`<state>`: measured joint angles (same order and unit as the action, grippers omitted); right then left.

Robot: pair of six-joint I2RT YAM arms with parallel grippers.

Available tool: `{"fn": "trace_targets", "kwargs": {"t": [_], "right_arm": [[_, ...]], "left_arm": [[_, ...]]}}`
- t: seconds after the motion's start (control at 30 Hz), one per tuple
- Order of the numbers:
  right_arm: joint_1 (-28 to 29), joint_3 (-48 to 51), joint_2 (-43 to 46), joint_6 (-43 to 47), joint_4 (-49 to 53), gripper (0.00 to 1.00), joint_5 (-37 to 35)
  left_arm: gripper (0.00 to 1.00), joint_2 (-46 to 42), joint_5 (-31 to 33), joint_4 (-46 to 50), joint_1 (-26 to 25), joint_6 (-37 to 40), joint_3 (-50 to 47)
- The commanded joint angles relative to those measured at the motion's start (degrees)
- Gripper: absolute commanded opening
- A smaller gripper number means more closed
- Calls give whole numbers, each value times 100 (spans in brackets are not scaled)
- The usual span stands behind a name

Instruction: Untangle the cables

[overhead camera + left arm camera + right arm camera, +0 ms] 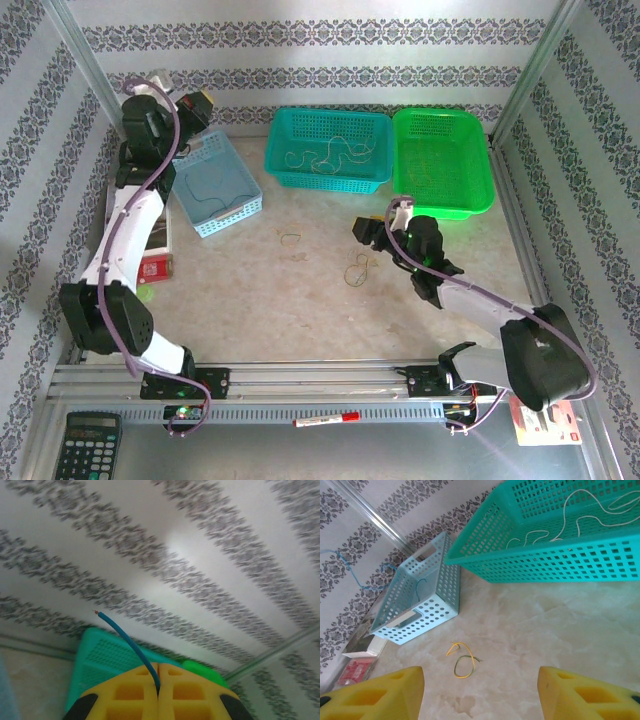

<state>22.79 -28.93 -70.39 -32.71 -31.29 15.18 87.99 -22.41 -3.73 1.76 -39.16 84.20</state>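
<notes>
Right gripper [480,680] low in frame, jaws wide apart, holding nothing. Just beyond, yellow-tan cables [462,662] loose on table, unsorted. White cables [325,158] in teal basket [325,182], upper centre. Left gripper [158,682], upper left, clamped on blue cable [125,639] near light-blue basket [232,215]. Judged mostly sorted, few strands left.

Likely lab rig: wallpapered enclosure [300,40], aluminium rail [320,378].

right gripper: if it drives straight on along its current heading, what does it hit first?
Probably a basket or the wall, beyond the small yellow wire loop. The open right gripper points nearly level, over the tabletop. The pale blue basket sits farther on and left of the line. Depth is unclear.
</notes>
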Motion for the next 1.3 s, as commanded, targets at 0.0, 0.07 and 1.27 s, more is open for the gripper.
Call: {"fn": "trace_targets", "kwargs": {"t": [0.0, 0.07, 1.27], "right_arm": [[-46, -358, 133, 186, 717, 62, 429], [-46, -516, 102, 227, 946, 62, 603], [1138, -4559, -3594, 2953, 4639, 63, 561]], "left_arm": [[0, 232, 119, 197, 163, 497, -198], [2, 349, 209, 235, 215, 633, -295], [100, -1387, -1043, -351, -62, -990, -2907]]}}
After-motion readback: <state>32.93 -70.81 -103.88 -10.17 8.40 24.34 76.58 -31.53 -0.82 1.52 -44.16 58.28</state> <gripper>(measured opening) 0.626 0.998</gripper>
